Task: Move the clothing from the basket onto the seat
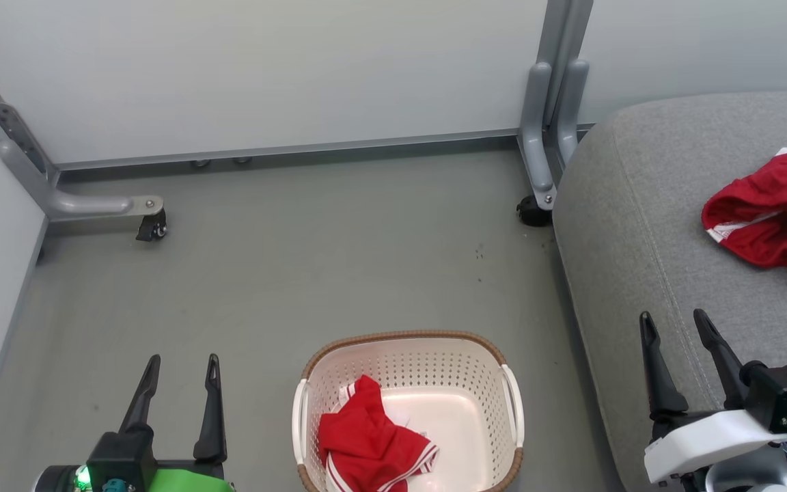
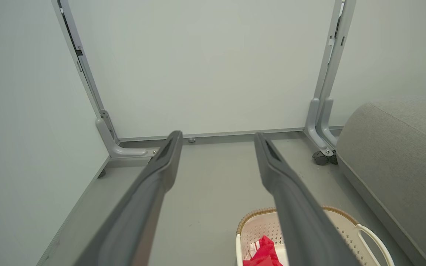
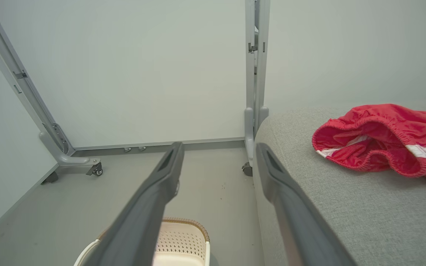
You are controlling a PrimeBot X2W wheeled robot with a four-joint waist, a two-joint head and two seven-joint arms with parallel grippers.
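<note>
A red garment with white stripes (image 1: 369, 443) lies crumpled in the left half of the cream basket (image 1: 511, 383), which stands on the floor near the bottom centre of the head view. Another red garment (image 1: 772, 213) lies on the grey seat (image 1: 646, 205) at the right. My left gripper (image 1: 183, 365) hangs open over the floor, left of the basket, with nothing between its fingers. My right gripper (image 1: 675, 322) is open and empty over the seat's front left part. In the left wrist view the basket (image 2: 346, 229) and the red garment (image 2: 264, 255) show low between the fingers.
Grey partition panels close off the back and left; their caster feet (image 1: 152, 225) (image 1: 534, 210) stand on the floor. Bare grey floor (image 1: 311, 273) lies between the panels, the basket and the seat.
</note>
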